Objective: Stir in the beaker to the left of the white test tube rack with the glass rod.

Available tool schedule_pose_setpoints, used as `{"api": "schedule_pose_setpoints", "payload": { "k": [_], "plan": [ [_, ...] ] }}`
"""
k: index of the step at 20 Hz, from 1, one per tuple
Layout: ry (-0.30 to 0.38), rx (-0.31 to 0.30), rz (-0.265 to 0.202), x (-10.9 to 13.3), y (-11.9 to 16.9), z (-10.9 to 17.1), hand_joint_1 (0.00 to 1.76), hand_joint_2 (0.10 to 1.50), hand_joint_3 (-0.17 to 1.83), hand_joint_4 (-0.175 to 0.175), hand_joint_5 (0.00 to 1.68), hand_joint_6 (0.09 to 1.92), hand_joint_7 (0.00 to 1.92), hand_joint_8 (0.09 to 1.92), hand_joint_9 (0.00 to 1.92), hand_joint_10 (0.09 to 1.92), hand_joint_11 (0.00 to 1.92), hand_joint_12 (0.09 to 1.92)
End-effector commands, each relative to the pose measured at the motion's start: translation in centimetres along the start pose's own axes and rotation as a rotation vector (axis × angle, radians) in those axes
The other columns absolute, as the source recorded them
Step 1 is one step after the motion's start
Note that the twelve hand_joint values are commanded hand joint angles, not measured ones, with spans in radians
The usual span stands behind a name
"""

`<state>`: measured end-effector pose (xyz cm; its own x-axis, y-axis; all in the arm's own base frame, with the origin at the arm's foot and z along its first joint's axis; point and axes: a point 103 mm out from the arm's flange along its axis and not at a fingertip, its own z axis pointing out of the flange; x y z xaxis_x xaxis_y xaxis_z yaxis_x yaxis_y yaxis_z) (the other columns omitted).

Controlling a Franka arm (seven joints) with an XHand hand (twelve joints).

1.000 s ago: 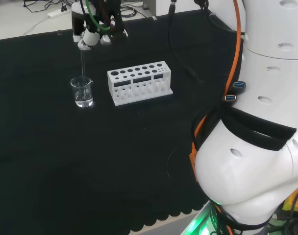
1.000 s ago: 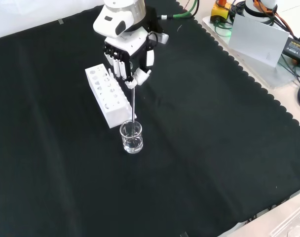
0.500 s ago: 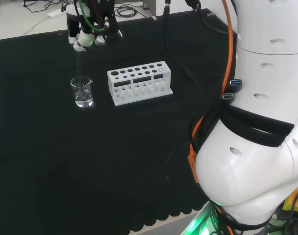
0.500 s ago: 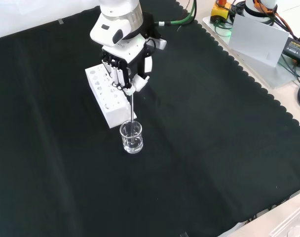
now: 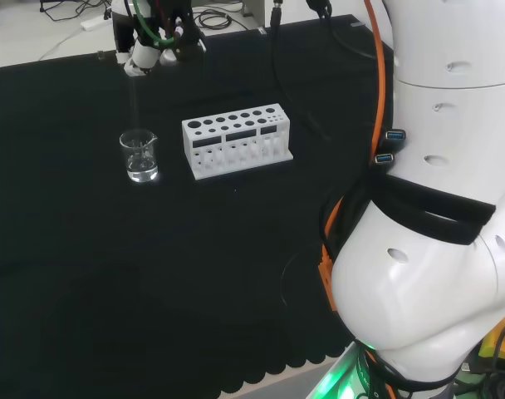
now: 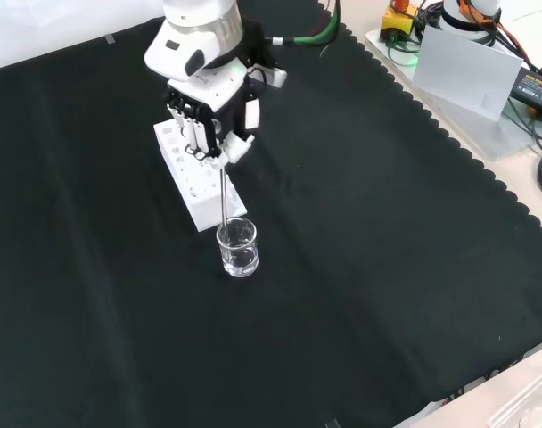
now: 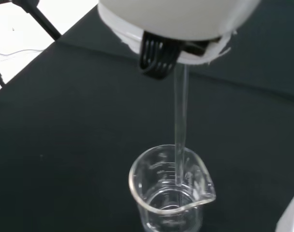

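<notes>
A clear glass beaker (image 5: pixel 139 156) with a little clear liquid stands left of the white test tube rack (image 5: pixel 237 140) in the head view. In the front view the beaker (image 6: pixel 238 247) sits just in front of the rack (image 6: pixel 200 183). My hand (image 6: pixel 207 116) hangs above it, fingers curled round the top of a thin glass rod (image 6: pixel 224 201). The rod (image 7: pixel 180 125) hangs nearly straight down. Its lower end sits inside the beaker (image 7: pixel 159 174), a little below the rim. In the head view the hand (image 5: pixel 149 46) is high above the beaker.
Black cloth covers the bench all round the beaker and rack. The arm's big white links (image 5: pixel 435 208) stand at the right of the head view. Boxes and cables (image 6: pixel 467 53) lie beyond the cloth's scalloped edge at the front view's upper right.
The hand has drifted a little sideways, leftward in the front view. The rod has moved with it, its tip still in the beaker.
</notes>
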<state>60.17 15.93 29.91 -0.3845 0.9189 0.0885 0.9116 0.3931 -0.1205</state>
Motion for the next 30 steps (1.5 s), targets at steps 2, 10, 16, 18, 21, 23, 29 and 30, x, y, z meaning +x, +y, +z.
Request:
{"api": "schedule_pose_setpoints", "payload": {
  "k": [2,10,16,18,21,23,29,30],
  "plan": [
    [0.005,0.017,0.025,-2.2,-1.3,0.4,1.33,0.58,0.8,-0.175,1.4,0.24,1.29,0.97,1.66,0.76,1.69,0.58],
    [0.002,0.026,-0.046,1.5,-3.7,1.2,1.33,0.58,0.8,-0.175,1.4,0.24,1.29,0.97,1.66,0.76,1.69,0.58],
    [-0.025,0.043,-0.061,5.0,-1.8,2.0,1.33,0.57,0.81,-0.175,1.4,0.24,1.29,0.97,1.66,0.76,1.69,0.59],
    [-0.022,0.048,-0.064,4.8,-0.8,2.1,1.33,0.57,0.81,-0.175,1.4,0.24,1.29,0.97,1.66,0.76,1.69,0.59],
    [-0.003,0.057,-0.08,3.9,0.5,2.2,1.33,0.57,0.81,-0.175,1.4,0.24,1.29,0.97,1.66,0.76,1.69,0.59],
    [0.005,0.059,-0.094,3.4,1.4,2.0,1.33,0.57,0.81,-0.175,1.4,0.24,1.29,0.97,1.66,0.76,1.69,0.59],
    [0.003,0.041,-0.092,1.9,2.4,0.7,1.33,0.57,0.8,-0.175,1.4,0.24,1.29,0.97,1.66,0.76,1.69,0.59],
    [0.004,0.038,-0.085,1.4,2.3,0.5,1.33,0.58,0.8,-0.175,1.39,0.24,1.29,0.97,1.66,0.76,1.69,0.59]
  ]
}}
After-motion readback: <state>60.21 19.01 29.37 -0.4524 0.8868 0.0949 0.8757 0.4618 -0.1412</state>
